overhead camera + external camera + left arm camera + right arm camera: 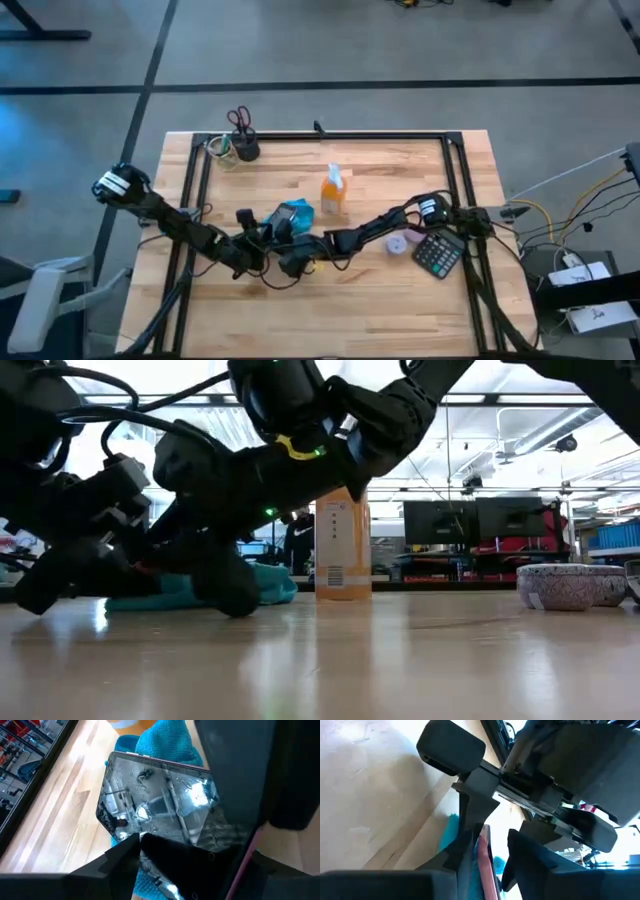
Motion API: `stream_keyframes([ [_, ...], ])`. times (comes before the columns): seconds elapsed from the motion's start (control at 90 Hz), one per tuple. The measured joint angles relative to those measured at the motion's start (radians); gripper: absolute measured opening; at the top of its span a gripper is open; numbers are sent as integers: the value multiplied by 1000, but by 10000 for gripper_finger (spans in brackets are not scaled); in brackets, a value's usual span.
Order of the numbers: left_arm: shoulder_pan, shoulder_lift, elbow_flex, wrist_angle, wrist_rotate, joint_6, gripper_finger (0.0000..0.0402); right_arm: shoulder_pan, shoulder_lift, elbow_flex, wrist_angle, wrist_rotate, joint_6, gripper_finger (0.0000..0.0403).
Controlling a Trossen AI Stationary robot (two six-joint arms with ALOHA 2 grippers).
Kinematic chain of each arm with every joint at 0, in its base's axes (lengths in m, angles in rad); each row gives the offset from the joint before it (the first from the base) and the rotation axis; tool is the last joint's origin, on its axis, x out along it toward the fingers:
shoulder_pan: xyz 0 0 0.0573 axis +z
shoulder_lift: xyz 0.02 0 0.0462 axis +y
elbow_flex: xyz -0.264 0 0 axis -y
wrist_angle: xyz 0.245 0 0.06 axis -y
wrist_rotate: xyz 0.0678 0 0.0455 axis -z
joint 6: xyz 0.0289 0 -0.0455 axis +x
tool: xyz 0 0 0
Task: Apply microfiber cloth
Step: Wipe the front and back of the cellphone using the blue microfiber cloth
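Note:
A black phone (155,805) with a glossy screen lies slanted at the table's middle, its far end over the turquoise microfiber cloth (297,211), which rests on the wood (180,592). My left gripper (262,240) reaches in from the left and is shut on the phone's near end. My right gripper (289,262) comes in from the right, and its open fingers (465,852) stand on either side of the phone's pink-rimmed side edge (485,862). A strip of cloth (499,865) shows in the gap. My left gripper holds the phone by its near end (150,845), one finger (117,855) on the screen, the other behind the back. The fingers run low, along the phone toward the table's far right. The phone's far end (160,762) rests on the cloth. My right gripper has one finger close against the phone's face (479,845); whether it touches, I cannot tell.
An orange spray bottle (333,190) stands just behind the cloth. A small patterned bowl (400,243) and a calculator (437,255) lie at the right. A cup with scissors (243,140) stands at the far left. Black frame rails (190,200) run along the table's sides.

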Motion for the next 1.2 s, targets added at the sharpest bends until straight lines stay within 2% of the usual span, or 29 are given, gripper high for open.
stream_keyframes([
  [0.256,0,0,2,36,3,0,233,-18,1,26,-102,-43,15,67],
  [0.433,0,0,2,49,29,4,236,-20,0,24,-112,-9,19,64],
  [0.533,0,0,2,55,42,3,232,-16,-11,23,-135,28,5,75],
  [0.767,0,0,2,56,49,3,222,-20,-32,22,-215,37,5,117],
  [0.9,0,0,2,55,49,-13,221,-23,-34,21,-226,37,-12,125],
  [1.044,0,0,2,53,89,-32,201,-22,-35,21,-230,34,-70,115],
  [1.2,0,-1,2,59,103,-26,155,-23,-35,20,-227,26,-93,89],
])
